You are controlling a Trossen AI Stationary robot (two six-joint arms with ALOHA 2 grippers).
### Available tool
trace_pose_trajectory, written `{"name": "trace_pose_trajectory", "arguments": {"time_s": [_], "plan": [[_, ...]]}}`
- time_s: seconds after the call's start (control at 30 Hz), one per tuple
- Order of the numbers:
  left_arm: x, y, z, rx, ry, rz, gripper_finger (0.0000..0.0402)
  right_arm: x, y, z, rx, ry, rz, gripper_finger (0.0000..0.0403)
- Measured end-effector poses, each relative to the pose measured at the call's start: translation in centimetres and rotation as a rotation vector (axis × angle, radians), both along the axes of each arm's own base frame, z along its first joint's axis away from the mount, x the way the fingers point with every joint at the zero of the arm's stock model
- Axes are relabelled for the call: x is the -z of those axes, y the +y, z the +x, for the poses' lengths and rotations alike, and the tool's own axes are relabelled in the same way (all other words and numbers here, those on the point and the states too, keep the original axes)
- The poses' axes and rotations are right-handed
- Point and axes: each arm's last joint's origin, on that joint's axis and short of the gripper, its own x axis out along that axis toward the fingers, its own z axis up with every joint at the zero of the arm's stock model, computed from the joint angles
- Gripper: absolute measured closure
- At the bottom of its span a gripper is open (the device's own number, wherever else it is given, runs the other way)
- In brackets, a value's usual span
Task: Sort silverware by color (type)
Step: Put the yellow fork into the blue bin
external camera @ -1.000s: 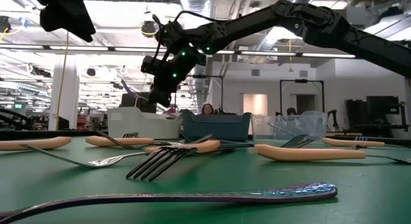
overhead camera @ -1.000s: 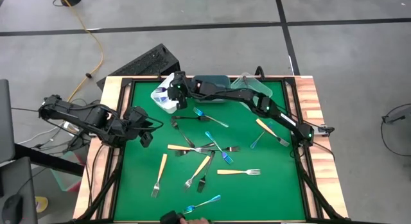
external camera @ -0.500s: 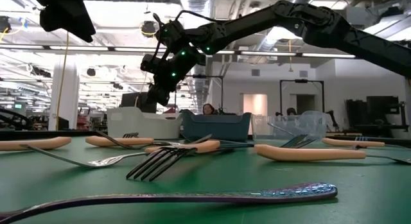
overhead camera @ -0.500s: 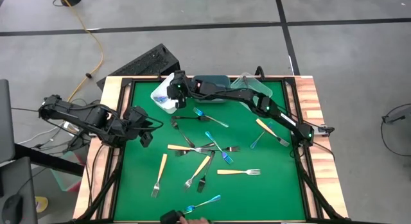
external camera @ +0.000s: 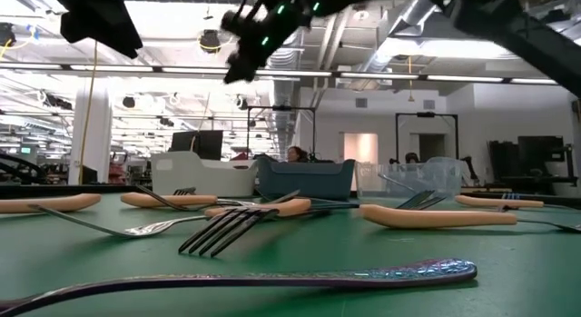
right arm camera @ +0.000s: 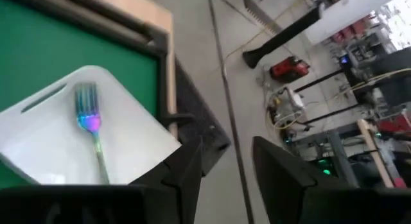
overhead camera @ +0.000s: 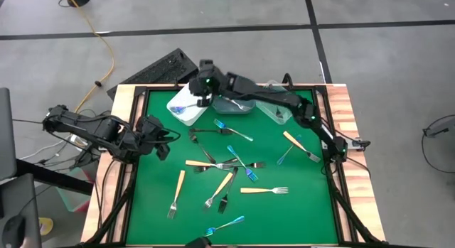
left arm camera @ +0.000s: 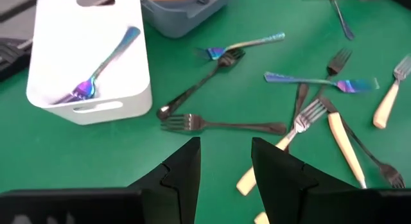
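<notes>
Fingers (right arm camera: 225, 169) parted; right wrist view shows iridescent fork (right arm camera: 92, 131) inside white bin (right arm camera: 138, 137).

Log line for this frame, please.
right gripper: open, empty, above white bin | iridescent blue fork: lying in white bin | left gripper: open, waiting at table's left edge

The table (overhead camera: 156, 205) is green felt with a pale wood rim. At 11 o'clock the white bin (left arm camera: 90, 51) holds an iridescent blue-purple fork (left arm camera: 103, 63); beside it sits a grey-blue bin (overhead camera: 231, 99). Scattered forks have cream-orange handles (overhead camera: 257, 190), dark ones (left arm camera: 221, 126), or shimmering blue (overhead camera: 226, 224). Both arms are black.
</notes>
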Motion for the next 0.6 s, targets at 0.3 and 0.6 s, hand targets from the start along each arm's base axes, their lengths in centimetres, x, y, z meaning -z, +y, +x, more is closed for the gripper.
{"name": "trace_pose_trajectory", "arguments": {"time_s": [0.3,0.6], "plan": [[-0.5,-0.2,0.7,0.035,-0.067,0.030,0.0279,-11.6,1.5,-10.3,0.087,-0.090,0.082,0.0241],[-1.0,-0.6,2.3,0.048,-0.164,0.063,0.0279,-19.0,6.2,-22.4,0.057,-0.183,0.289,0.0241]]}}
